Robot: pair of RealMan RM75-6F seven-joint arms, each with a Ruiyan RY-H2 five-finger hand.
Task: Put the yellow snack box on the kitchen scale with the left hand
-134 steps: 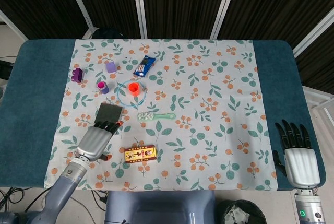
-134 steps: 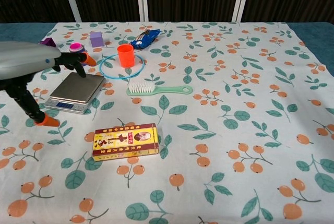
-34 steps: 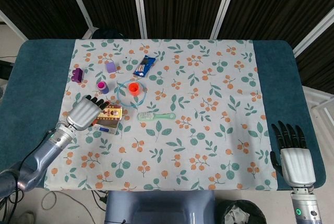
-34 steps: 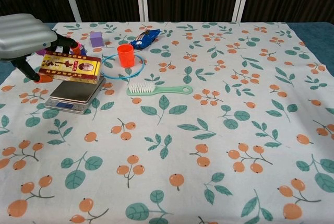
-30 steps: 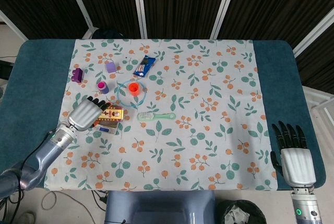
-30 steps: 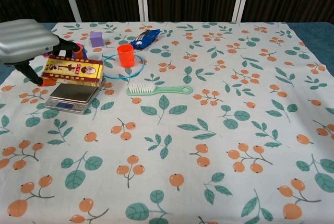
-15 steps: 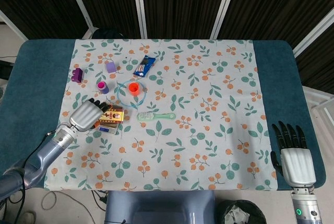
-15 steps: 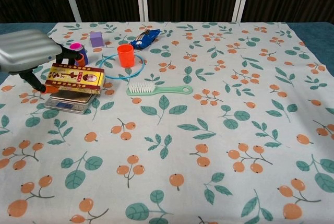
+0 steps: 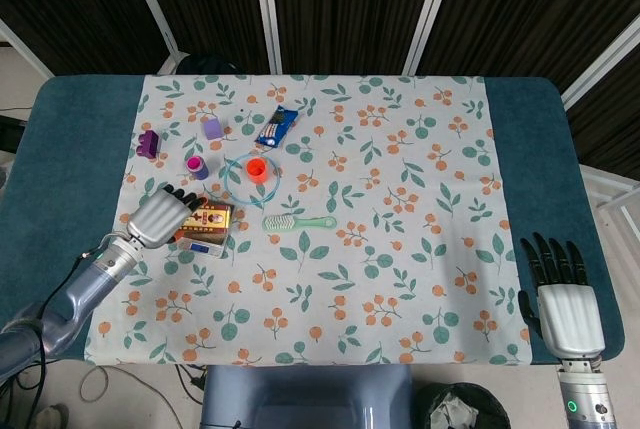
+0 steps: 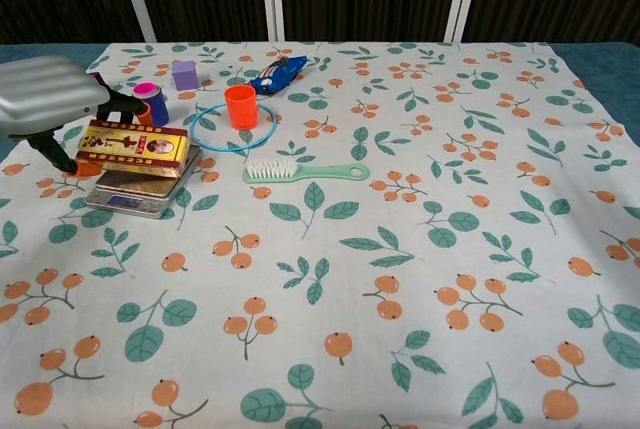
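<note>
- Left hand [image 10: 45, 94] grips yellow snack box [image 10: 135, 147], held above kitchen scale [image 10: 140, 189] near table's left edge; full contact with its plate hard to judge.
- Right hand [image 9: 565, 304] idle, fingers spread, holding nothing.

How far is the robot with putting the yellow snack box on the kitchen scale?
Nearly done. The yellow snack box is already above the kitchen scale though whether it is in full contact with its plate is hard to judge. The left hand holds the box. Left: make sure it sits on the plate, let go and withdraw. The right hand is held open above the table edge.
</note>
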